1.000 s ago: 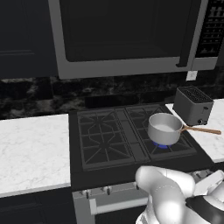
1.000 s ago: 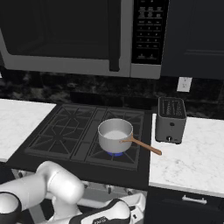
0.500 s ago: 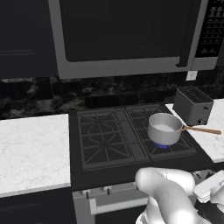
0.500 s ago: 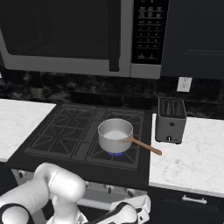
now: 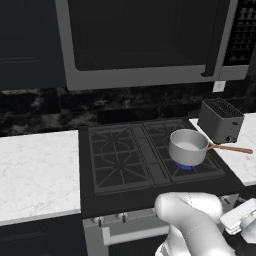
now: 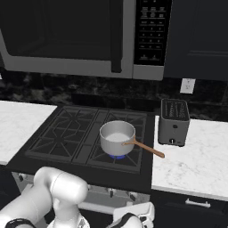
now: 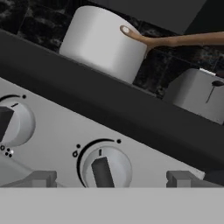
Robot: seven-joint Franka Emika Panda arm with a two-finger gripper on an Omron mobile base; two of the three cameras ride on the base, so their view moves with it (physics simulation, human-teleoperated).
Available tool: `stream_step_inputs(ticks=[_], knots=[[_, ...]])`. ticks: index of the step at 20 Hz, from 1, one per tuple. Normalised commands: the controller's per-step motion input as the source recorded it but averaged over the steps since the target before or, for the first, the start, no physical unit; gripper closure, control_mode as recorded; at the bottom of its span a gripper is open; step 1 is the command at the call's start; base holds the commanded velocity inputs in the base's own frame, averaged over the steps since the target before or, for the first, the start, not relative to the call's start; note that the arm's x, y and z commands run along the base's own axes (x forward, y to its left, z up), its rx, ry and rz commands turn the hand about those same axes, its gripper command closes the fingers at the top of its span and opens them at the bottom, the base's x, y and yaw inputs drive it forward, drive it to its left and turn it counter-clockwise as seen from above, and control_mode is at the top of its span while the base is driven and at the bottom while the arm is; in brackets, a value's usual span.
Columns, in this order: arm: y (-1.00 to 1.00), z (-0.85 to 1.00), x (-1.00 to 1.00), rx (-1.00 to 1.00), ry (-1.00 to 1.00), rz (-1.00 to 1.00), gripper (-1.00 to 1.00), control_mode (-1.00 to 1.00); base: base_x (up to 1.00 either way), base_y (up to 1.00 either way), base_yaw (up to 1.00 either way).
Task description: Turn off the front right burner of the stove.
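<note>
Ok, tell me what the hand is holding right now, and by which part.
Nothing. In the hand view the two fingertips sit apart on either side of a stove knob on the steel front, and neither is closed on it. The saucepan is untouched.

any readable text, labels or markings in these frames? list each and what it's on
No readable words or numbers.
Microwave keypad: rows of pale marks, too small to read.
Knob on the stove: dots and an arc around the dial, no lettering.
Toaster: no label visible.
</note>
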Motion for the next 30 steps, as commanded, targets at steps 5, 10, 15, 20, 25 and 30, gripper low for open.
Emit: stream_step_inputs(ticks=[5,10,15,20,25,30], knots=[[0.0,-0.02,0.27,0.03,-0.04,0.0,-1.0,-1.0,0.0,0.0,0.0],[0.0,-0.01,0.17,0.03,-0.01,0.0,-1.0,-1.0,0.0,0.0,0.0],[0.0,-0.07,0.05,0.05,0.0,0.02,-1.0,-1.0,0.0,0.0,0.0],[-0.02,-0.22,0.0,0.04,-0.01,0.04,-1.0,-1.0,0.0,0.0,0.0],[0.0,0.0,0.07,0.01,-0.02,0.01,-1.0,-1.0,0.0,0.0,0.0],[0.0,0.01,0.11,0.0,0.03,0.0,1.0,-1.0,0.0,0.0,0.0]])
